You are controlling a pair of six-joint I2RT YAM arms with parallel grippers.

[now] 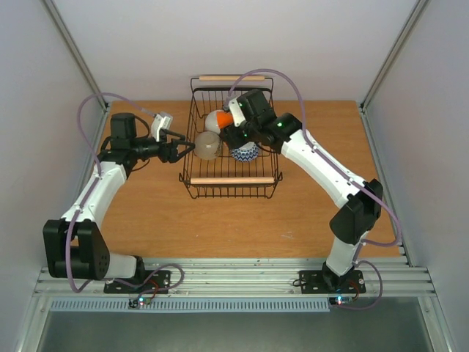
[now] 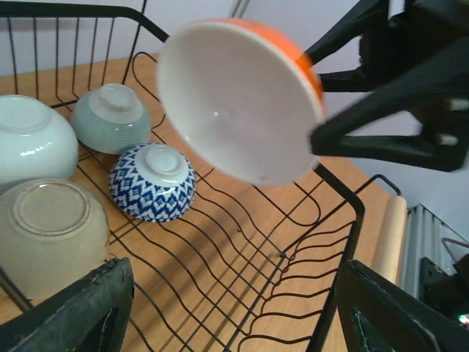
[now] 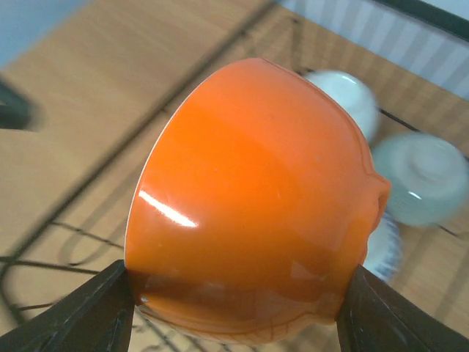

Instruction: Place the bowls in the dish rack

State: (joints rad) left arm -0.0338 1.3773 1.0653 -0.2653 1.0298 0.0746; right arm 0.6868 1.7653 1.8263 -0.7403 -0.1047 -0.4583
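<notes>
The black wire dish rack (image 1: 192,158) stands mid-table. My right gripper (image 1: 233,125) is shut on an orange bowl (image 1: 218,120), white inside, and holds it tilted above the rack's far left part. In the right wrist view the bowl (image 3: 256,198) sits between both fingers (image 3: 80,315). In the rack lie a tan bowl (image 1: 207,145) and a blue-and-white bowl (image 1: 245,152). The left wrist view shows the held bowl (image 2: 234,99) and, upside down, cream-white (image 2: 33,143), pale green (image 2: 110,117), blue-and-white (image 2: 152,182) and tan (image 2: 47,235) bowls. My left gripper (image 1: 183,147) is open and empty at the rack's left wall, beside the tan bowl.
Two light wooden handles cross the rack at its far end (image 1: 231,78) and near end (image 1: 231,180). The rack's near half shows bare wire (image 2: 242,249). Grey walls close in the wooden table (image 1: 146,220) on the left, right and back.
</notes>
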